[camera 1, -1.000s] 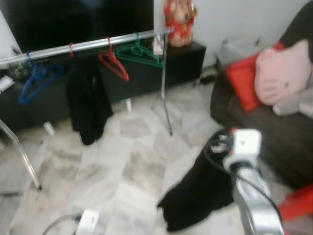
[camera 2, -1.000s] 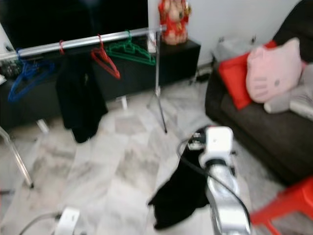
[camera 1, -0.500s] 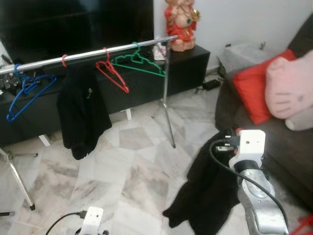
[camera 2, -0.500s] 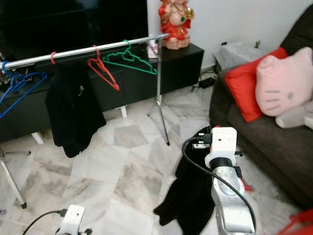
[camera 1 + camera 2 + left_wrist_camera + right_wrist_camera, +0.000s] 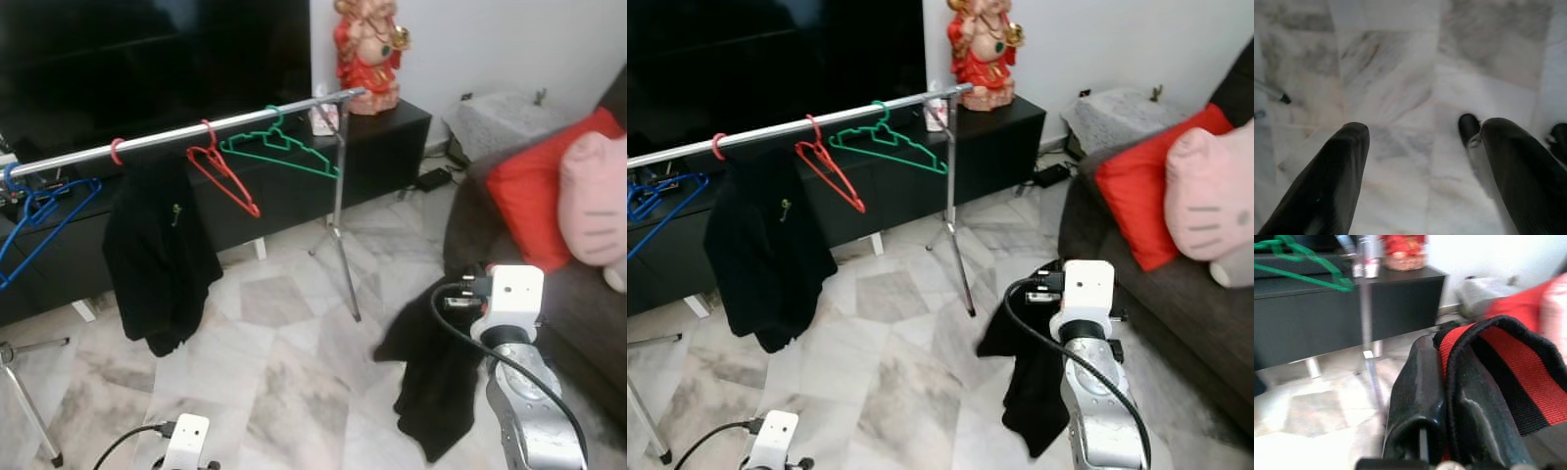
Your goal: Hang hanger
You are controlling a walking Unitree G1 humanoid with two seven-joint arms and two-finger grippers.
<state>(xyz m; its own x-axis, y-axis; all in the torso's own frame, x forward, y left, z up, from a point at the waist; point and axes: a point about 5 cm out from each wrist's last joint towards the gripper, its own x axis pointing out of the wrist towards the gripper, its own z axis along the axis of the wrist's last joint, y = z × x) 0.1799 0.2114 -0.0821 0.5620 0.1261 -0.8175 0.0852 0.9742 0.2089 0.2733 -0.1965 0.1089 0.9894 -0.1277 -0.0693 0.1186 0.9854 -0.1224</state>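
Note:
My right gripper (image 5: 1447,367) is shut on the collar of a black garment (image 5: 436,377) with a red band inside it. The garment hangs from the gripper in front of the sofa, just above the floor. In the eye views the white wrist unit (image 5: 514,294) hides the fingers. A silver clothes rail (image 5: 196,132) stands ahead on the left. On it hang a green hanger (image 5: 279,152), a red hanger (image 5: 225,176), a blue hanger (image 5: 39,220) and a black jacket (image 5: 157,264). My left gripper (image 5: 1420,132) hangs low over the marble floor, open and holding nothing.
A dark sofa (image 5: 578,304) with a red cushion (image 5: 534,191) and a pink plush cushion (image 5: 598,196) stands on the right. A black cabinet (image 5: 382,127) with a red figurine (image 5: 367,49) runs behind the rail. The rail's upright (image 5: 343,235) stands near the garment.
The whole view has shifted as the camera moved. The black garment still hangs from my right gripper.

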